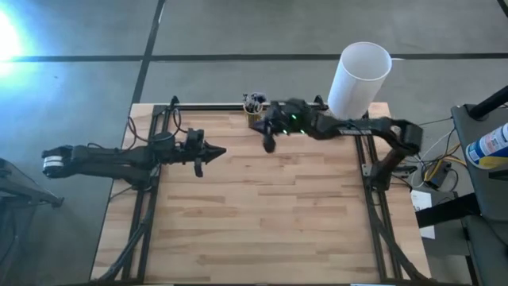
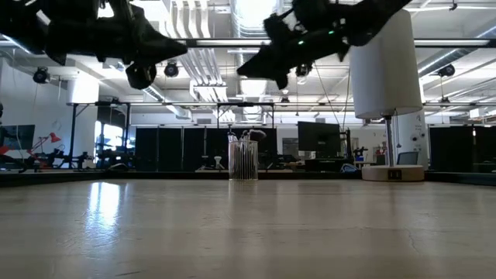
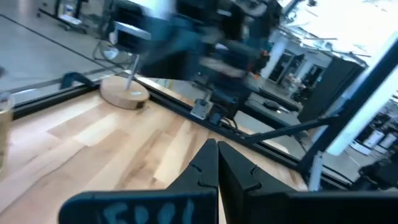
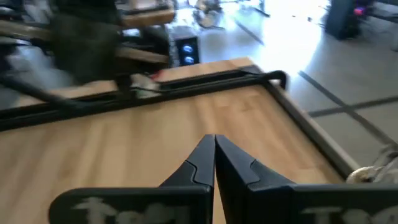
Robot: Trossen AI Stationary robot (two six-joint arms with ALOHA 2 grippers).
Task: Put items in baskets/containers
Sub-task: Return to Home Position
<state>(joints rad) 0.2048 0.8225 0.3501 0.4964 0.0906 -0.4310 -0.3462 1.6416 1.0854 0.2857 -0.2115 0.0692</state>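
Bright ceiling lights (image 2: 252, 9), glare on floor (image 1: 8, 36)

Glass cup (image 2: 232, 164): small, clear, faint yellowish tint, upright on the table by the far edge. Makeup brushes (image 2: 248, 138): thin, dark-handled, bunched upright inside the cup, tips poking above the rim; count unreadable. The cup stands just beyond the right gripper (image 1: 268, 144), which hangs above it without touching. It is farther from the left gripper (image 1: 216, 151).
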